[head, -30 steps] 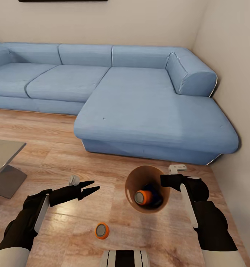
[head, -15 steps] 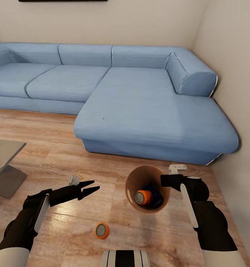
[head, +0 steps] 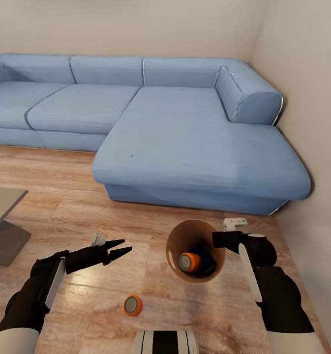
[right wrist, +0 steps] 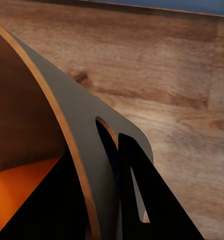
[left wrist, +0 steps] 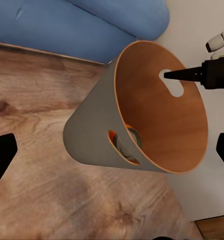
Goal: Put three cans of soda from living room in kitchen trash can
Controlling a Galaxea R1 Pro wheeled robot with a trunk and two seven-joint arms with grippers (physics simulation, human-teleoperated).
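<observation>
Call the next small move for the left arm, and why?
Probably hold the open left gripper still while the base moves, as the soda can standing on the floor is not below it. The right gripper holds the trash can by its rim with two cans inside; the left is empty.

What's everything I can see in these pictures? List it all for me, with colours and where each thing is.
Round light-brown wooden bin: one, held up over the floor, right gripper on its rim.
Orange soda can inside bin: one, silver-grey top.
Dark blue soda can inside bin: one.
Orange soda can on floor: one, between the arms.
Blue sectional sofa: one, ahead, against the wall.
Grey-brown low table: one, left edge.
Warm brown wood floor: underneath everything.
Left gripper: black, empty, fingers spread open.
Right gripper: black, pinching the bin's rim.
</observation>
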